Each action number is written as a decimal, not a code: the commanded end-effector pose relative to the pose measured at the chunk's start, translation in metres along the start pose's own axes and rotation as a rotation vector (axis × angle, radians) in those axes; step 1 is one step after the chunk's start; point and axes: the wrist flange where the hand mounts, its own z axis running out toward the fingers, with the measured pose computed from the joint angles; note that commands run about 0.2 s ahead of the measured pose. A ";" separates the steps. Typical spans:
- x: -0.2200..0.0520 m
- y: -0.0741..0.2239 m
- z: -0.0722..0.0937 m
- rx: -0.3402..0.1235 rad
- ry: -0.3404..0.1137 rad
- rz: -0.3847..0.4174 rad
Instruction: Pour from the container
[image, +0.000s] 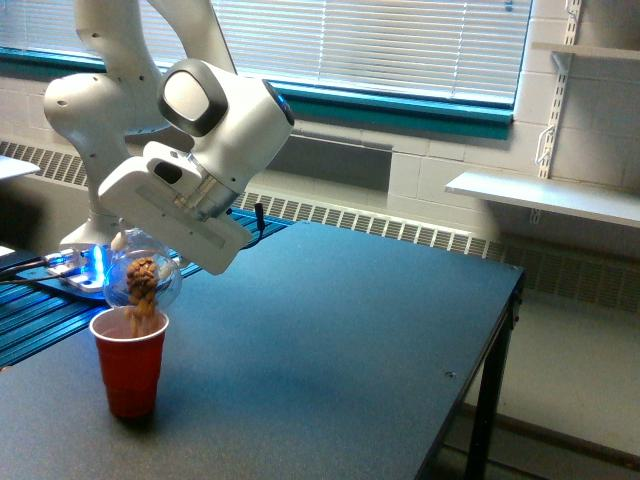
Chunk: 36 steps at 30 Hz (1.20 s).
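Nuts are spilling from the tipped container (142, 280) into a red cup (129, 362).

The gripper (138, 244) is hanging over the near corner of the dark table (330, 340) at the exterior view's left, gripping the clear round container, which is tilting mouth-down directly above the cup's rim. Brown nuts (143, 290) are falling in a narrow stream from the container into the cup, and the lowest ones seem to be reaching the rim, though motion blur is making this hard to judge. The fingers are hiding behind the white gripper body, so their spread cannot be read, but they are plainly clamping the container. The cup is standing upright on the table.
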 end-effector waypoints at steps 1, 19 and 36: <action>-0.003 0.001 0.002 -0.013 0.003 -0.017; 0.005 -0.003 0.001 -0.021 0.012 -0.034; 0.016 -0.008 -0.004 -0.033 0.021 -0.031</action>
